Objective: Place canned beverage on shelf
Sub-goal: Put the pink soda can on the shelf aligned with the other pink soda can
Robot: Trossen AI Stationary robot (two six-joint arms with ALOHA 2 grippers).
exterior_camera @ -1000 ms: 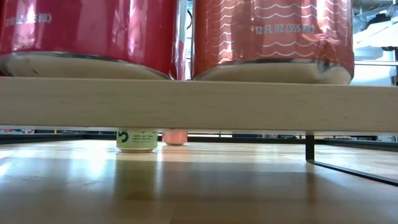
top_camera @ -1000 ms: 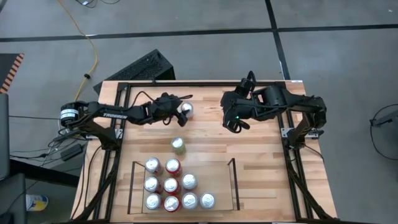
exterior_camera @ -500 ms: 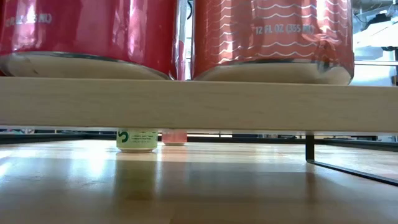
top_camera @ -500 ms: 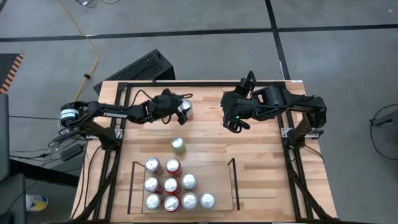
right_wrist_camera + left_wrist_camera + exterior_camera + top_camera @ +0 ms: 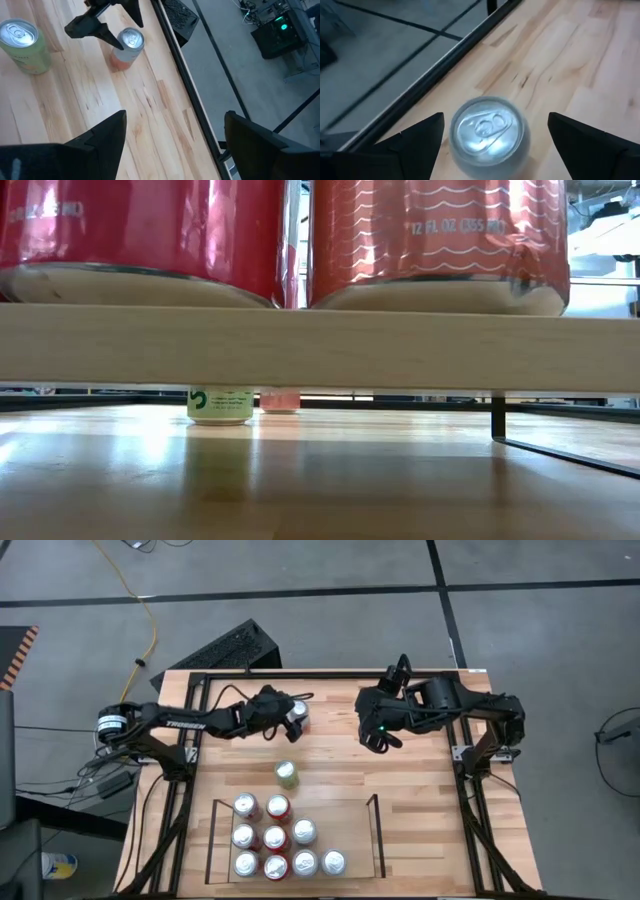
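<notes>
Pink-sided aluminium can with a silver pull-tab top (image 5: 487, 131) stands upright between the spread fingers of your left gripper (image 5: 490, 137), which is open and not yet touching it. Judge it rigid, smooth, thin-walled and slippery: close on the mid-wall, not the rim. No label is readable on it. The black-railed, wood-floored shelf (image 5: 376, 835) lies well apart. A red shelf can (image 5: 440, 240) reads "12 FL OZ (355 ML)". The right gripper (image 5: 172, 135) waits open nearby.

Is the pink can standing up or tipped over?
Standing up. The pink can shows its round silver top, between the open left gripper's fingers.
</notes>
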